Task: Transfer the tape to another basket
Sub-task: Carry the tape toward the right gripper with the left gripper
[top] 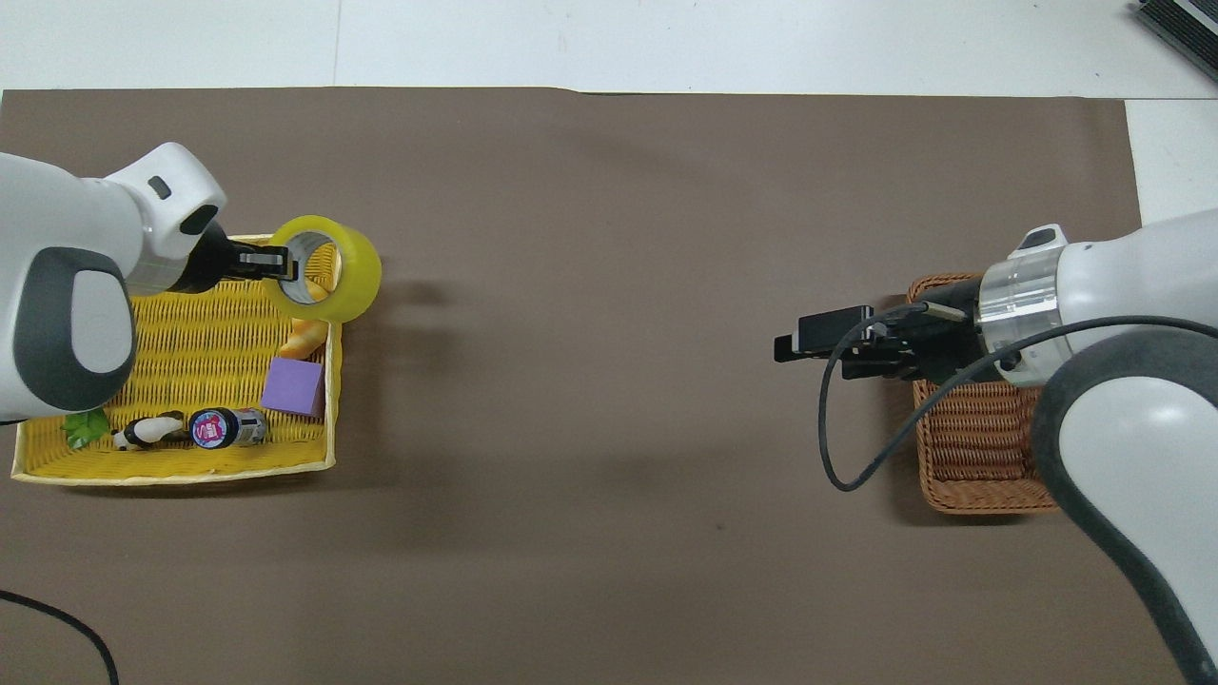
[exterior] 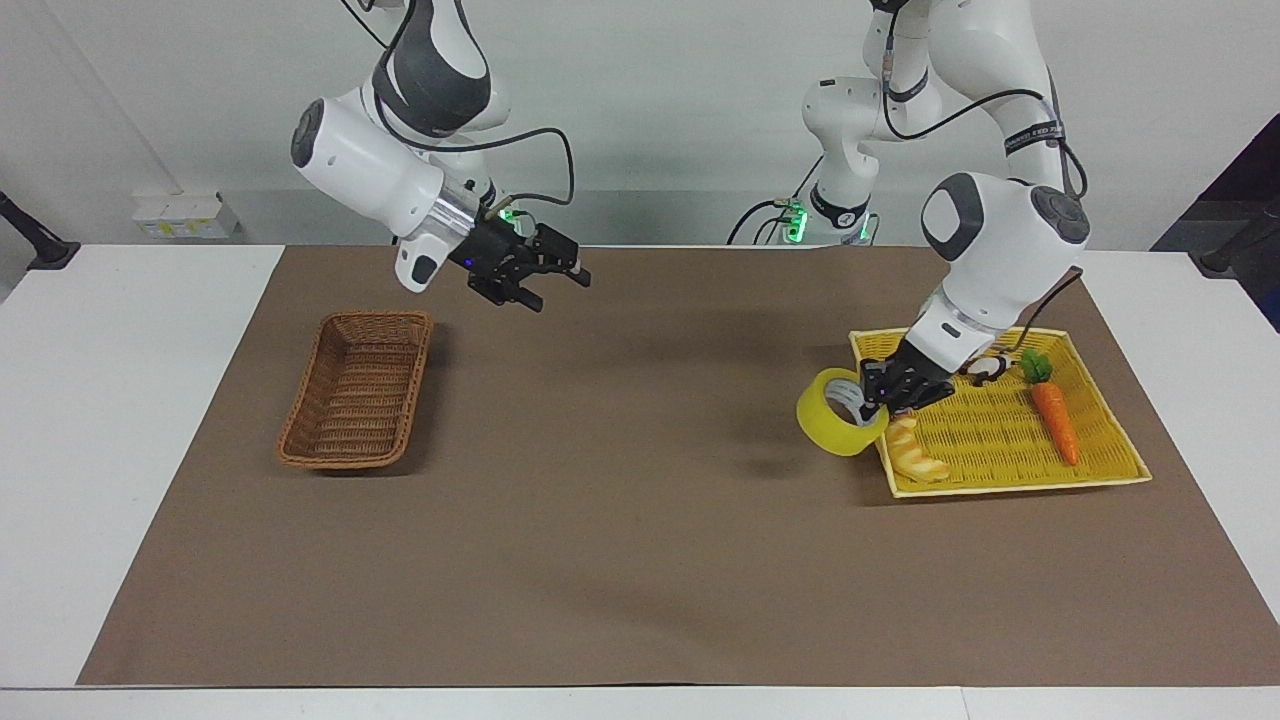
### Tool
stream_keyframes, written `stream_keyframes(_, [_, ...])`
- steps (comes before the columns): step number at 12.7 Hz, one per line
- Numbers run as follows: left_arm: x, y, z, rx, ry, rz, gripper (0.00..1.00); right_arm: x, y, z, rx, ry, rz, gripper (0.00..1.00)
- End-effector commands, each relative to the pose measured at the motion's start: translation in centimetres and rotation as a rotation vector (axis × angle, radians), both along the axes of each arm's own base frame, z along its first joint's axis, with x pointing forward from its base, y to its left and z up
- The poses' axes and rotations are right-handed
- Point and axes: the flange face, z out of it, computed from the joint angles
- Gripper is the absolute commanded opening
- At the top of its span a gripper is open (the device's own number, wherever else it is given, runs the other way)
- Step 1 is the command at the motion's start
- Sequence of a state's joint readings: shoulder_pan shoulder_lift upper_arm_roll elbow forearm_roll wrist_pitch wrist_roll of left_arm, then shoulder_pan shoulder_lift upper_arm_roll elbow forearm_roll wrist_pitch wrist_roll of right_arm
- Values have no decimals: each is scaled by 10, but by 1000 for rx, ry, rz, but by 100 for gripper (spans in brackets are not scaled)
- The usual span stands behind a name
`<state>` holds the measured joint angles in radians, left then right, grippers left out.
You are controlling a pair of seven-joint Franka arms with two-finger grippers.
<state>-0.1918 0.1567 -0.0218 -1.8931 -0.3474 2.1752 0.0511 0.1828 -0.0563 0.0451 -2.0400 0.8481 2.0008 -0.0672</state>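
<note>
My left gripper is shut on the rim of the yellow tape roll and holds it in the air over the edge of the yellow mesh tray. In the overhead view the left gripper has one finger inside the tape's core, and the tape hangs over the tray's corner. The brown wicker basket stands empty at the right arm's end of the table, partly covered by the right arm in the overhead view. My right gripper is open and empty over the mat beside the basket.
The yellow tray holds a croissant, a carrot, a purple block, a small can and a penguin toy. A brown mat covers the table between tray and basket.
</note>
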Motion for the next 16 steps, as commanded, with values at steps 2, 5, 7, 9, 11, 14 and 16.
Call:
stream_keyframes(2, [-41,-47,8,-126,56,14,0,-17,52,-35,71,-40,-20,100])
stream_keyframes(5, [-70,-95,-4,-144,89,-17,0,-28,91,-58,97,-37,-75,100])
stream_keyframes(7, [-79,-110,-5,-142,106,-7,0,-33,104,-65,116,-40,-128,100])
stream_keyframes(9, [-94,-123,-5,-139,119,-25,0,-34,105,-86,83,-35,-152,100])
stream_keyframes(11, [-107,-134,-7,-136,130,-37,0,-34,109,-95,70,-35,-168,100])
stream_keyframes(14, [-119,-146,-6,-134,144,-46,0,-40,115,-97,63,-3,-202,100])
stream_keyframes(16, [-121,-147,-7,-133,147,-41,0,-48,126,-103,49,-6,-198,100])
